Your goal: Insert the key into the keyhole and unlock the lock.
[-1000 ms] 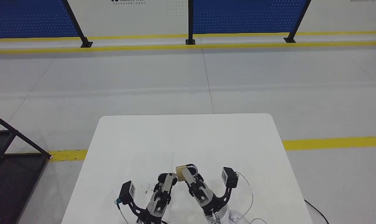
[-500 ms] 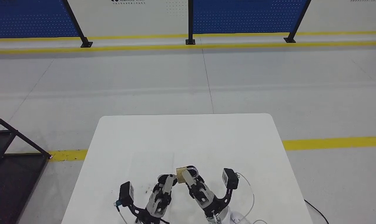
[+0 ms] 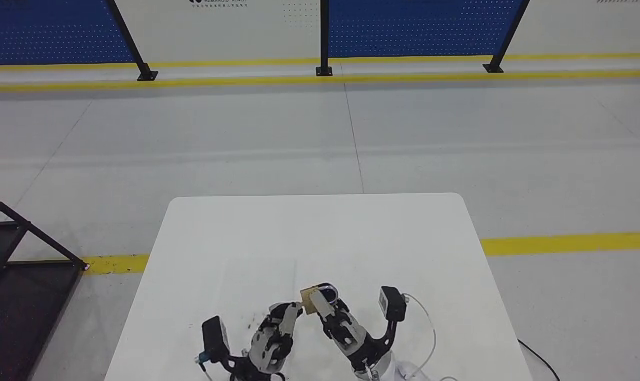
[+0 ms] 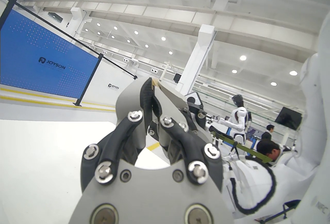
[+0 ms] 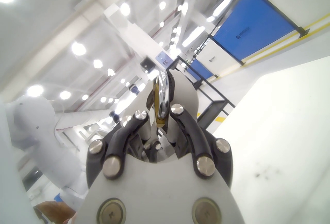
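- Beyond the work area, a pale hall floor runs out to blue barrier panels [image 3: 60,21] and yellow floor lines [image 3: 250,81].
- A white table [image 3: 320,231] takes up the near ground. The top view's frame cuts off its front edge, and both arms rise there with their lower parts cut off too.
- The right gripper [image 3: 320,305] stands near that front edge, its fingers pinching the lock [image 5: 160,106] from both sides.
- The left gripper [image 3: 289,311] stands close on the lock's left with its fingers pressed together. From above, its tips are just beside the lock, and I cannot tell whether they touch it.
- In the right wrist view, the lock's silver shackle faces the camera edge-on. The brass body is mostly hidden between the pads, and the keyhole is out of sight.
- A tan sliver [image 4: 154,83] peeks out between the left fingertips. I cannot tell whether it is the key or an edge of the lock beyond.
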### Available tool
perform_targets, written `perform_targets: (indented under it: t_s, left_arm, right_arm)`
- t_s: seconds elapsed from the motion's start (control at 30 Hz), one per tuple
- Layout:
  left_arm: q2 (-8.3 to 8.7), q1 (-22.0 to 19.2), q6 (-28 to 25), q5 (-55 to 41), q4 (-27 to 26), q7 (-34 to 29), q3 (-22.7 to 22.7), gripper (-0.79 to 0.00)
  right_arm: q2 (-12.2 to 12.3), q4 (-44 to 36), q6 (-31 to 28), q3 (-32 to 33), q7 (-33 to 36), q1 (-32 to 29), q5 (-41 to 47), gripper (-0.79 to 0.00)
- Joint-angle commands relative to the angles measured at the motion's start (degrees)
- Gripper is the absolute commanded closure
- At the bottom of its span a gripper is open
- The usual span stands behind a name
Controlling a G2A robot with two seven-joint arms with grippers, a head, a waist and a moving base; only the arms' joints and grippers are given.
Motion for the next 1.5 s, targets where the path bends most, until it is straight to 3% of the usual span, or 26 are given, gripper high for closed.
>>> perform_targets:
  t_s: [0.0,0.6,0.93,1.47]
  left_arm:
    - [-0.01,-0.2,1.8,1.8,0.3,1.2,0.2,0.0]
    - [0.28,-2.9,19.9,16.3,3.1,7.7,-0.4,0.0]
    - [0.93,-3.5,26.2,22.5,2.9,8.2,-1.8,0.0]
    - [1.92,-3.6,29.0,27.1,2.0,7.9,-3.1,0.0]
  right_arm:
    - [0.0,-0.2,0.2,0.0,0.3,-0.1,0.1,0.0]
    - [0.4,-1.0,0.8,0.3,1.3,-0.8,0.5,0.0]
    - [0.6,-1.3,0.8,0.4,1.7,-0.9,0.5,0.0]
    - [0.7,-1.3,0.9,0.2,2.0,-0.8,0.6,0.0]
